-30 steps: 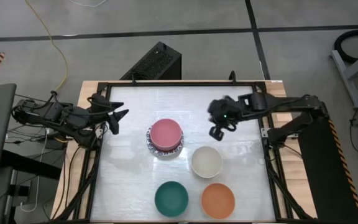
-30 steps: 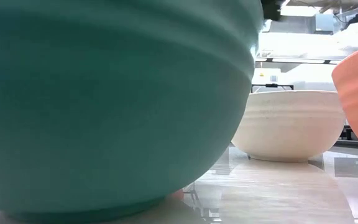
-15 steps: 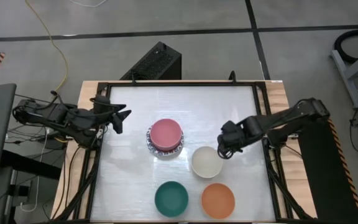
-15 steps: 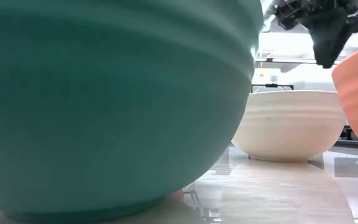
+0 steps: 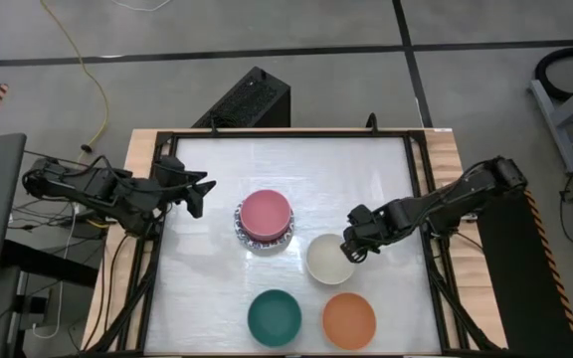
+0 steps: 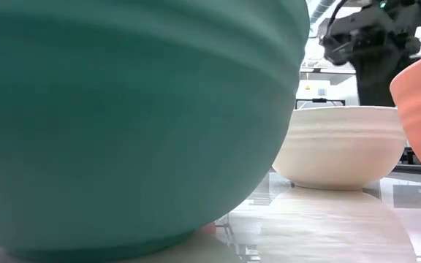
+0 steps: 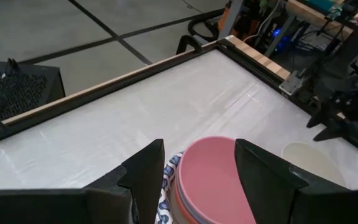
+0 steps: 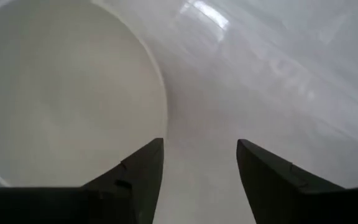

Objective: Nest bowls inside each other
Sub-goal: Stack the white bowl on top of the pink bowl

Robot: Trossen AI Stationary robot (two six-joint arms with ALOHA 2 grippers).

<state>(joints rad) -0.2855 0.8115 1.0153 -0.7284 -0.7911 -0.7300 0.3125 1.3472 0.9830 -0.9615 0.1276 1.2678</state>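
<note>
White tabletop [image 5: 217,288] in a black frame, grey tiled floor around; black box [image 5: 247,99] at 12 o'clock beyond the far edge. Left gripper [image 5: 199,191] at 9 o'clock, fingers apart, empty, aimed at the nested stack: pink bowl [image 5: 266,214] on top, blue-patterned rim [image 5: 241,231] beneath, near centre. Green bowl [image 5: 274,316] at 6, orange bowl [image 5: 349,319] at 5. Cream bowl [image 5: 329,259] just right of centre; right gripper [image 5: 352,249] over its right rim, fingers spread, not clamping. Low view mostly blocked by the green bowl; stack's lower bowls hidden.
</note>
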